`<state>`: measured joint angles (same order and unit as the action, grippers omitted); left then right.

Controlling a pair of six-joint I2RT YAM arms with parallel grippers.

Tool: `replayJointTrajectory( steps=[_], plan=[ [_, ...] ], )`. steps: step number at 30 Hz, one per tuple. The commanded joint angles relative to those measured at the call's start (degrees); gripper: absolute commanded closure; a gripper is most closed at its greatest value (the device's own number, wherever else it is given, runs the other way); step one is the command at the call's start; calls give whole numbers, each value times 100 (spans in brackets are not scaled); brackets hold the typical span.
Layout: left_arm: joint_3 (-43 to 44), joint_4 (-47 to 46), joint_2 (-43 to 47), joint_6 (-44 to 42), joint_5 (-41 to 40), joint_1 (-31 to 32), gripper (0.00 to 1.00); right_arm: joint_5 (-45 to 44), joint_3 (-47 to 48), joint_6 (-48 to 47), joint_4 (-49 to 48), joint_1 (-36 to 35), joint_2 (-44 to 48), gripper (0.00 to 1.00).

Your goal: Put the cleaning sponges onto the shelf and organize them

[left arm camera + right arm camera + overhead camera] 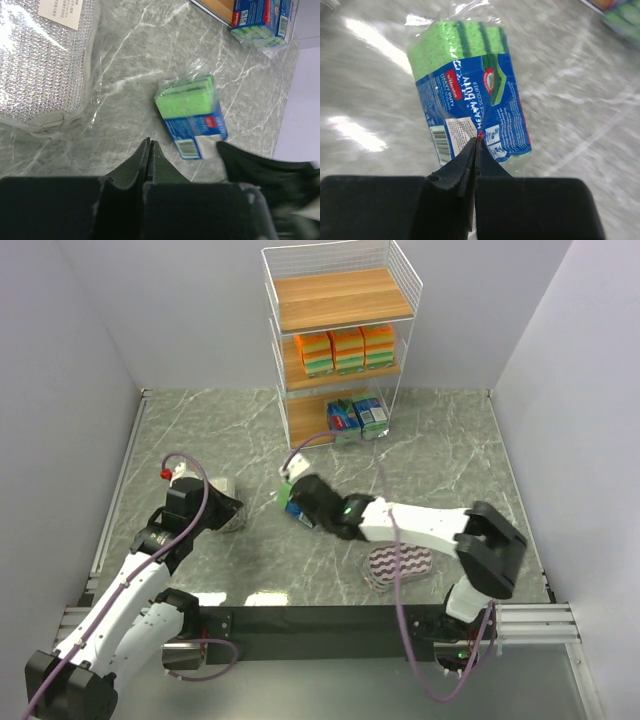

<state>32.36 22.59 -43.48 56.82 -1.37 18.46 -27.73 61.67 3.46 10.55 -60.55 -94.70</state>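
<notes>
The right gripper [476, 142] is pressed together on the near edge of a blue-green sponge pack [470, 85], apparently nipping its wrapper to carry it. The shelf [340, 300] stands well apart, with matching packs [358, 418] on its bottom tier. The left gripper [150, 150], pressed together and empty, hangs near the silver pack [40, 60].

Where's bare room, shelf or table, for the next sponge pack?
Top tier: all bare. Bottom tier: bare left of two blue-green packs. Middle tier: crowded, three orange packs across. Table: bare between shelf and loose blue-green pack.
</notes>
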Motion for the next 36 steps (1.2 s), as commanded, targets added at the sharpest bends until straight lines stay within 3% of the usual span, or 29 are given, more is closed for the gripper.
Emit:
replayJointTrajectory(
  steps=[1, 2, 5, 9, 13, 19, 22, 25, 26, 27, 30, 36],
  plan=[
    [201, -35, 7, -92, -22, 9, 99, 2030, 82, 435, -141, 718, 882, 100],
    [209, -27, 7, -92, -4, 0, 99, 2896, 65, 488, -167, 877, 970, 100],
    [209, -53, -11, -74, 5, 9, 99, 3676, 108, 690, -264, 1405, 1085, 100],
    [174, -97, -29, -48, 57, 9, 99, 4352, 521, 1041, 140, 1915, 420, 100],
    [227, 8, 6, -83, -12, 9, 99, 6231, 627, 1384, 18, 2425, -224, 100],
    [148, 79, 156, -83, -110, 9, 99, 5665, 679, 1587, 184, 2592, -567, 100],
    [104, 9, 86, -57, -48, 9, 99, 4902, 811, 1824, 342, 2689, -550, 74],
    [139, 0, 24, -48, -22, 9, 99, 3812, 943, 2149, 632, 2707, -331, 23],
    [148, 9, 24, -57, -30, 9, 99, 3627, 909, 2211, 650, 2707, -226, 20],
    [148, 9, 33, -57, -48, 9, 99, 3260, 865, 2394, 659, 2698, 45, 6],
    [130, -18, 68, -74, -92, 9, 99, 2783, 610, 2903, 721, 2654, 520, 4],
    [113, -149, -107, -74, -22, 9, 99, 3123, -276, 4264, 364, 2514, 1190, 3]
  ],
)
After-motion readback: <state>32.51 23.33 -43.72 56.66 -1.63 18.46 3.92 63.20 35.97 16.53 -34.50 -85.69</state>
